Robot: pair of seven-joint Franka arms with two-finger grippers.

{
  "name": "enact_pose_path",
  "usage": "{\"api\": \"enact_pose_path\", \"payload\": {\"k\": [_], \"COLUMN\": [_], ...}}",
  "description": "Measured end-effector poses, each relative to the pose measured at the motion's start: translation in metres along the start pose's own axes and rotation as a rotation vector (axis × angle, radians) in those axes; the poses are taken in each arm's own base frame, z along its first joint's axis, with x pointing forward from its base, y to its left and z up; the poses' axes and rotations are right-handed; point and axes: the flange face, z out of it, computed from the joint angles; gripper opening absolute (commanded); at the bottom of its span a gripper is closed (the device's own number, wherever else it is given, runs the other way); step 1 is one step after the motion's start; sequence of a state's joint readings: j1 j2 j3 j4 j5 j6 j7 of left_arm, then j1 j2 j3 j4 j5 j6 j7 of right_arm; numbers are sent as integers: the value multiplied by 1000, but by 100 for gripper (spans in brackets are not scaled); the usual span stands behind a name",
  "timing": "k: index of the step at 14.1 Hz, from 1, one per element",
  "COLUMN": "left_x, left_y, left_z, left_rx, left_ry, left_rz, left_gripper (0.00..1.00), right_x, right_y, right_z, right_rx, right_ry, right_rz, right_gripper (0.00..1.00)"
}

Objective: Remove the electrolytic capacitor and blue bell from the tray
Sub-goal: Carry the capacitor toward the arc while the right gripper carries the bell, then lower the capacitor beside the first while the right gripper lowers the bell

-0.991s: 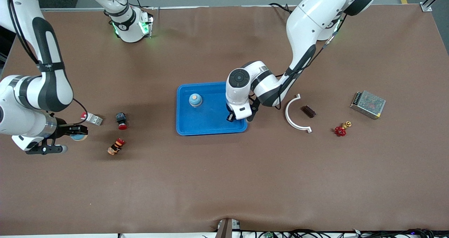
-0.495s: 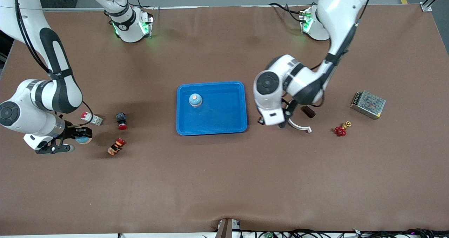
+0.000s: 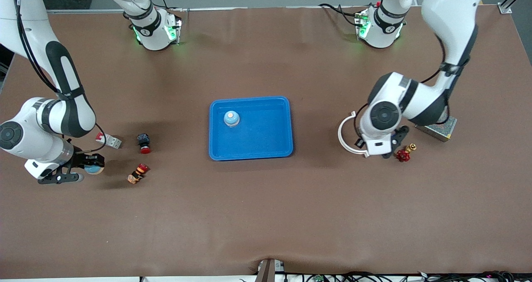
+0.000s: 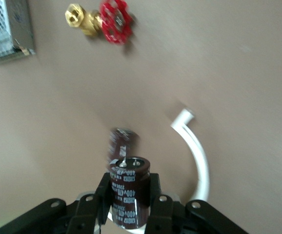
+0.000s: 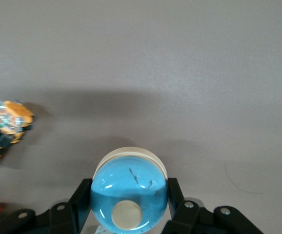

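Note:
My left gripper (image 3: pixel 375 147) hangs over the white arc (image 3: pixel 344 138) toward the left arm's end of the table. In the left wrist view the gripper (image 4: pixel 129 187) is shut on an upright dark brown capacitor (image 4: pixel 130 192). A second, blurred brown capacitor (image 4: pixel 121 141) lies on the table below it. My right gripper (image 3: pixel 93 164) is low over the table near the right arm's end. It (image 5: pixel 129 195) is shut on a blue dome bell (image 5: pixel 129 192) with a cream button. Another blue bell (image 3: pixel 231 118) stands in the blue tray (image 3: pixel 266 149).
A red-handled brass valve (image 3: pixel 405 153) and a metal mesh box (image 3: pixel 437 126) lie by the left gripper. A white and red block (image 3: pixel 108 139), a red push button (image 3: pixel 144 142) and an orange and black part (image 3: pixel 138 173) lie near the right gripper.
The left arm has swung from the tray toward its own end of the table and now hangs over the white arc. The right gripper has shifted slightly with the bell.

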State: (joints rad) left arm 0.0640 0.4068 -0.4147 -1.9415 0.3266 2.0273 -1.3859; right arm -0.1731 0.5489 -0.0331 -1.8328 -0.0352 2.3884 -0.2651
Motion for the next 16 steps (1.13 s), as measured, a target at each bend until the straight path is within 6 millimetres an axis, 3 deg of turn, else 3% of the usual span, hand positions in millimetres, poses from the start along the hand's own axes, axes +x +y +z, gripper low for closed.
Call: {"api": "enact_pose_path", "payload": {"k": [4, 7, 13, 16], "left_x": [79, 135, 162, 165], "left_y": [-61, -103, -128, -134], "left_z": [6, 19, 35, 51], "left_rx": [8, 3, -24, -84], "left_ry": [-24, -57, -69, -41], "left_rz": [128, 184, 230, 219], "left_gripper": [0, 0, 0, 0], "right_x": [-6, -7, -7, -5], "right_y": [14, 16, 15, 15], "right_z": [24, 28, 39, 45], "right_rx": [3, 12, 39, 42], "right_ry": [-9, -8, -1, 19], "right_rz": [24, 37, 69, 81], "right_gripper": [0, 0, 0, 0]}}
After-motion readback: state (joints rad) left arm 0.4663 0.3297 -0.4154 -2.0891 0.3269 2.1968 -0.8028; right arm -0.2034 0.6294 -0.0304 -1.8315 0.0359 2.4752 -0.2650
